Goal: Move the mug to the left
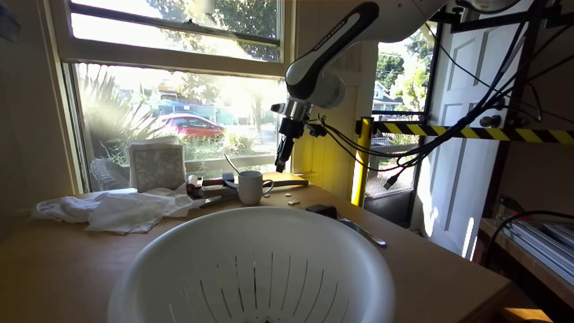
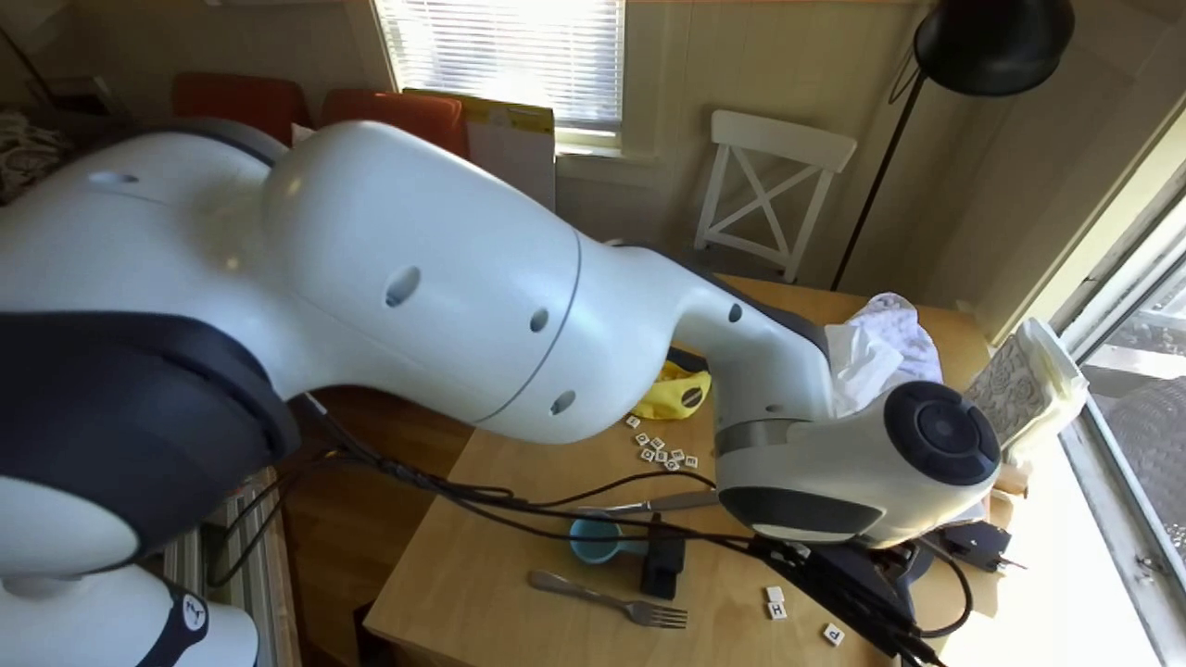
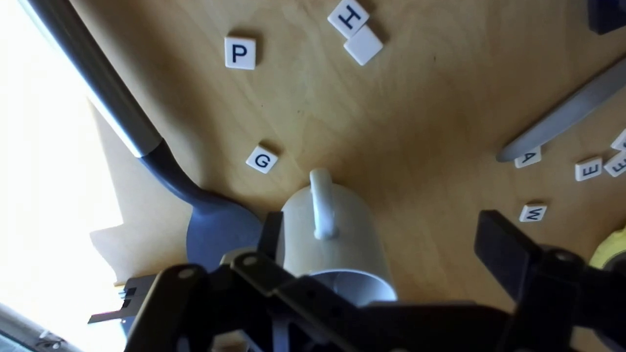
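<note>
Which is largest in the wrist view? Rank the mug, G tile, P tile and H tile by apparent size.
1. Mug
2. P tile and H tile: too alike to rank
3. G tile

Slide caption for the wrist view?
Open gripper near a white mug, with scattered letter tiles and a knife on the wooden table.

The mug (image 1: 250, 188) is white, the hand (image 1: 280, 166) black, the bar (image 1: 529, 135) striped yellow and black.
</note>
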Robot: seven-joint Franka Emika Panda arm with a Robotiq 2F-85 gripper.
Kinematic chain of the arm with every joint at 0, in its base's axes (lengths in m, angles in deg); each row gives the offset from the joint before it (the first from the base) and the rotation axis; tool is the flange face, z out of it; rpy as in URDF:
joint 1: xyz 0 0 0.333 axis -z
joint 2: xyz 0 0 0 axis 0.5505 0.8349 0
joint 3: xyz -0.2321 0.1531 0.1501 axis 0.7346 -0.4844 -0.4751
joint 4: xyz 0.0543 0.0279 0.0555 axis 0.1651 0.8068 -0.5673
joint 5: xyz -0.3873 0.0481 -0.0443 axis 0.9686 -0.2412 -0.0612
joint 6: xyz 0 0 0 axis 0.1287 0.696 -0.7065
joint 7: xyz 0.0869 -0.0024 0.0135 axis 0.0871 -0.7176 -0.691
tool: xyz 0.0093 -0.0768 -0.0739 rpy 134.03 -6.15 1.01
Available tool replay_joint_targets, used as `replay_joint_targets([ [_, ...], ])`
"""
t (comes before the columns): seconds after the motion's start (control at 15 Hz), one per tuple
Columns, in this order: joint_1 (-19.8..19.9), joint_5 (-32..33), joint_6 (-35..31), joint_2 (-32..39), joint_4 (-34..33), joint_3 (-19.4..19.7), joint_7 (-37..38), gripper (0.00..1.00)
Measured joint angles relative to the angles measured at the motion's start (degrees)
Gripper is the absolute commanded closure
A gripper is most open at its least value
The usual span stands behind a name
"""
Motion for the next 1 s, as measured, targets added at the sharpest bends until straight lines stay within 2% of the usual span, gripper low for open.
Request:
replay_joint_targets([
  [0.4, 7.06, -6.95, -5.19, 4.77, -2.35, -7.5, -4.58, 0.0],
  [0.67, 10.82, -7.72, -6.9, 7.86, -4.75, -11.69, -10.14, 0.0],
  [0.73, 11.47, -7.72, -7.13, 8.44, -5.22, -12.55, -11.38, 0.11],
  [0.93, 12.57, -7.72, -7.41, 9.83, -6.42, -14.29, -13.98, 0.32],
  [1.0, 12.7, -7.72, -7.49, 10.17, -6.74, -14.6, -14.52, 0.32],
])
